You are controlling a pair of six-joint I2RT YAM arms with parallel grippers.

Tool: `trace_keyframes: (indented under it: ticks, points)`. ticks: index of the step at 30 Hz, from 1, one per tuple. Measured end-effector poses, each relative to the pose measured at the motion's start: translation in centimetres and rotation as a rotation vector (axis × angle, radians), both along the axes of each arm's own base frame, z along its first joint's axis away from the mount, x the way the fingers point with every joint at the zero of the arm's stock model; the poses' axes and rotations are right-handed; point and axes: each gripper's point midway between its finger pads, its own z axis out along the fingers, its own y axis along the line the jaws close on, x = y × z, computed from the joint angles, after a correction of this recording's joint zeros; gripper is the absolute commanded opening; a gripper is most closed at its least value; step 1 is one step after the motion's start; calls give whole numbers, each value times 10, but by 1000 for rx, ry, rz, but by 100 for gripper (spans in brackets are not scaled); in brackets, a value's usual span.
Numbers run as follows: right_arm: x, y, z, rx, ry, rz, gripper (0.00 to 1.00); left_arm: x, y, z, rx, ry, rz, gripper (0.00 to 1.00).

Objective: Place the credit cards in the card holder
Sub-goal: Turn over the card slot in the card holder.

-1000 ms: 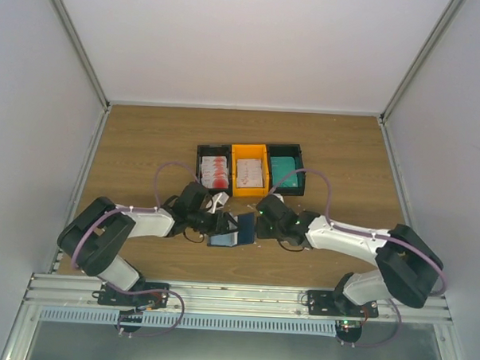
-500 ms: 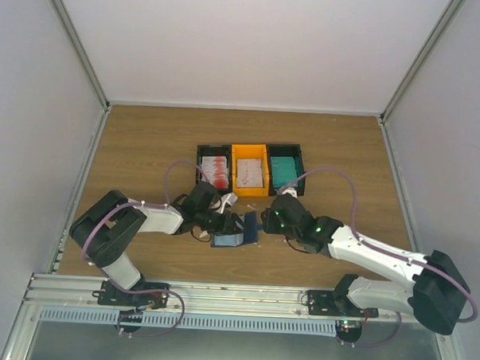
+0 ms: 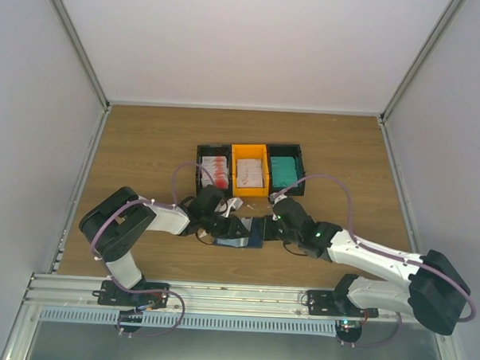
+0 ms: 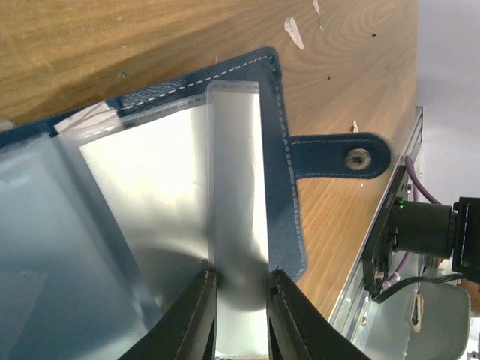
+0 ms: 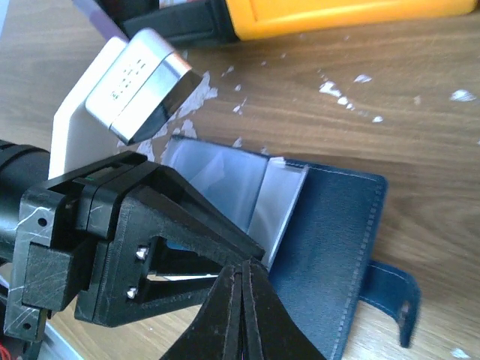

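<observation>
You're looking at a navy card holder (image 5: 337, 247) of matt stitched leather-look material, its sleeves (image 4: 150, 195) clear glossy plastic, table (image 4: 150, 37) of matt grained wood, orange bin (image 5: 337, 15) smooth plastic

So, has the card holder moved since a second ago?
Yes. The card holder has opened flat rightward, now reaching nearly to the right edge of the orange bin; earlier it ended further short of that edge.

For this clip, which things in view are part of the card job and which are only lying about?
Part of the job: card holder, lying open; teal credit cards; white-and-red credit cards; left hand, at the holder; right hand, shut.
Lying about: white scraps; orange bin and black bins, merely storing cards.
</observation>
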Motion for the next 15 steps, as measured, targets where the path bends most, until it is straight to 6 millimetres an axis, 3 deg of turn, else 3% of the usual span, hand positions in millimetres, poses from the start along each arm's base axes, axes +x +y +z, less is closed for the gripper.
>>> trace_keyframes:
  ticks: [6,15]
  points:
    - [-2,13,-21,7,66,44,0,-3,-1,-7,19,6,-5,12]
    - [8,25,-49,44,138,79,1,-4,-3,-7,18,8,-5,15]
